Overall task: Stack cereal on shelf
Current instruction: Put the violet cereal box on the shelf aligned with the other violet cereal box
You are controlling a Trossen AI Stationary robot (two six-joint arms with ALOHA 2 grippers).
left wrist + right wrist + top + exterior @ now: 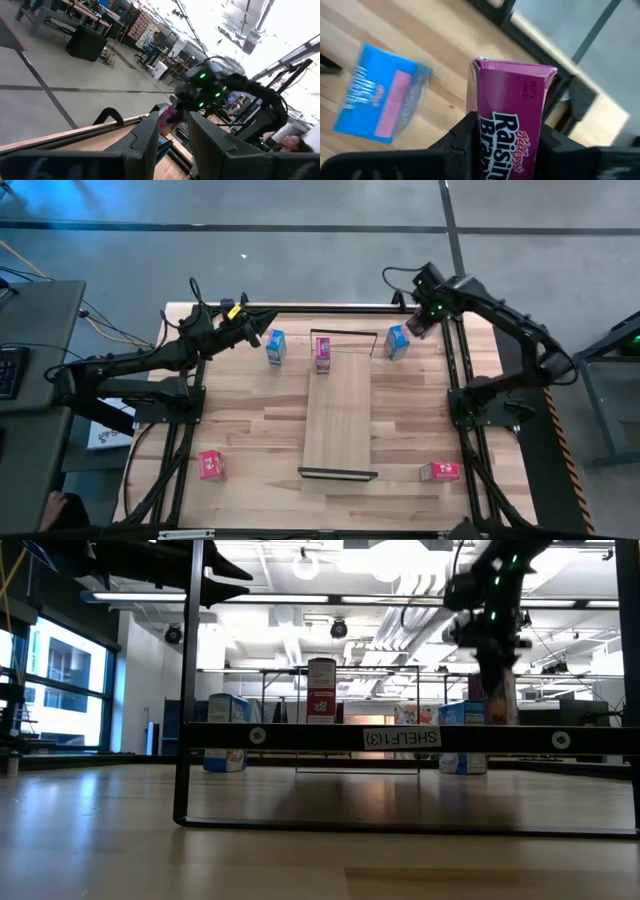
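The shelf (335, 415) lies along the table's middle, with a wire frame at each short end. One pink cereal box (323, 355) stands on its far end (321, 690). My right gripper (420, 322) is near the table's far right corner, shut on the second pink box (512, 115). Blue boxes stand on the table left (276, 346) and right (397, 341) of the shelf's far end. Two red boxes (210, 465) (439, 471) lie near the near edge. My left gripper (262, 332) hovers open, high beside the left blue box. My right gripper pinches the pink box between its two fingers (457, 140), one on each side of the printed face (510, 135). The box's free end (512, 67) sticks out past the fingertips. In the low view the box (497, 690) stands upright under the gripper, its lower end hidden behind the shelf's board.
The near wire frame (400, 737) bears a label. Black rails (455, 370) run along the table's sides by each arm base. Bare wood (250, 420) lies between the shelf and both side rails. A person (292, 145) shows in the room beyond.
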